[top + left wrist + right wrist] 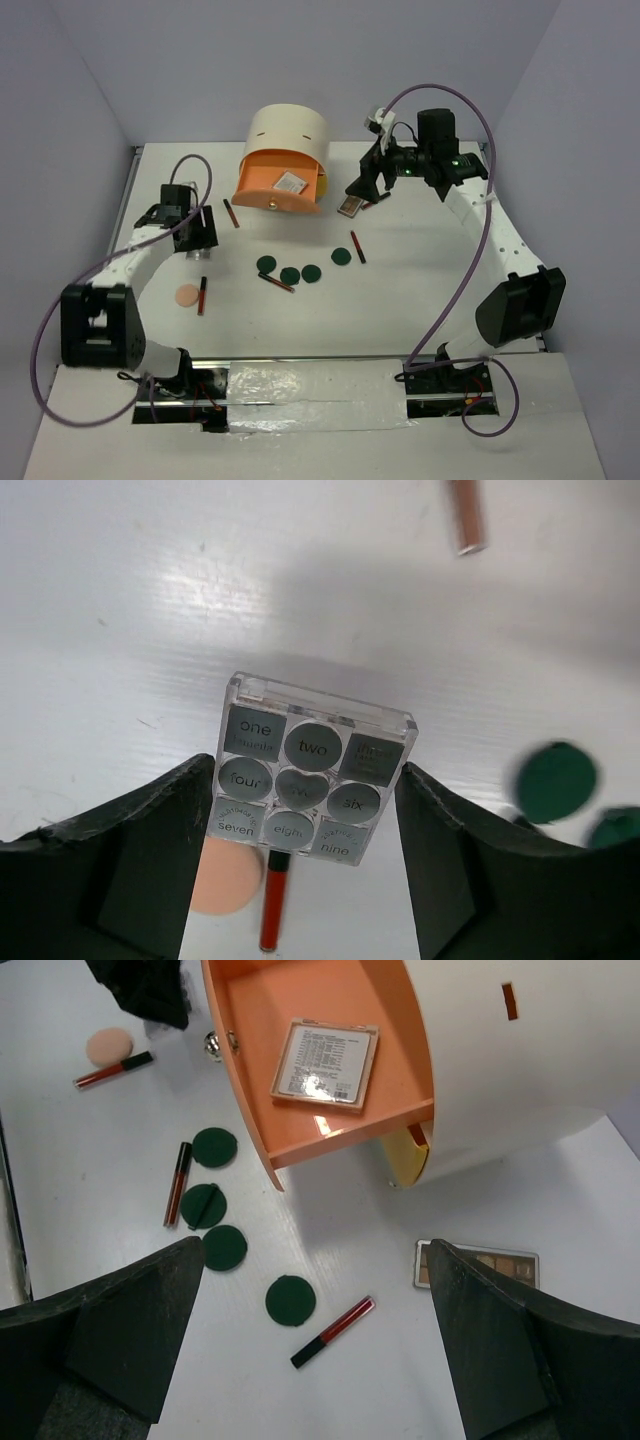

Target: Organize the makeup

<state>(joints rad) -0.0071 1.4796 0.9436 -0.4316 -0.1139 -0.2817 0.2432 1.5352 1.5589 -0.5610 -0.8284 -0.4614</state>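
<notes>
The cabinet [287, 135] stands far centre, drawer [262, 186] out. Just right of it the right gripper [315, 1255] hovers, jaws wide apart. At the left, the left gripper [306, 772] brackets the numbered palette [312, 748]. Its jaws touch the palette. They have closed on both side edges.

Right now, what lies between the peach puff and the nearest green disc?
One dark-red stick, beside the puff; otherwise bare table, per the top view.

A 9-pan palette [305, 780] sits between the jaws, overlapping a peach puff [225, 882].
</notes>
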